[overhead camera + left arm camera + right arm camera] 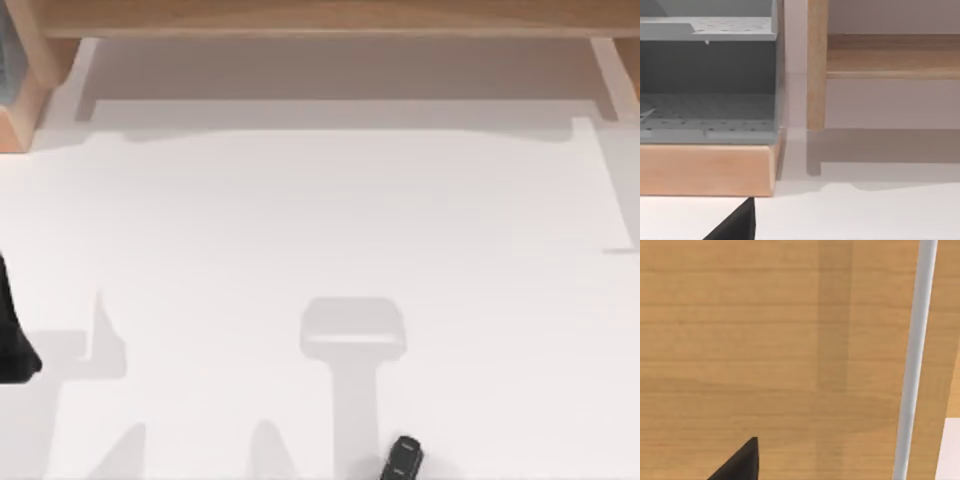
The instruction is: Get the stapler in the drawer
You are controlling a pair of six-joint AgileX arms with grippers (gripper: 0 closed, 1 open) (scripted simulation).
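The stapler is small and black with grey marks. It lies on the white table at the front edge, a little right of centre, with no gripper near it. My left gripper is a black tapering shape at the table's left edge, far from the stapler. In the left wrist view its black tip sits low, facing the drawer, which has a wooden front and a grey perforated inside. The right wrist view has the black tip of my right gripper close against a wooden panel.
A wooden cabinet runs along the table's back edge, with a wooden corner at the back left. A wooden post stands beside the drawer. A pale grey bar crosses the wooden panel. Grey shadows lie on the table's middle.
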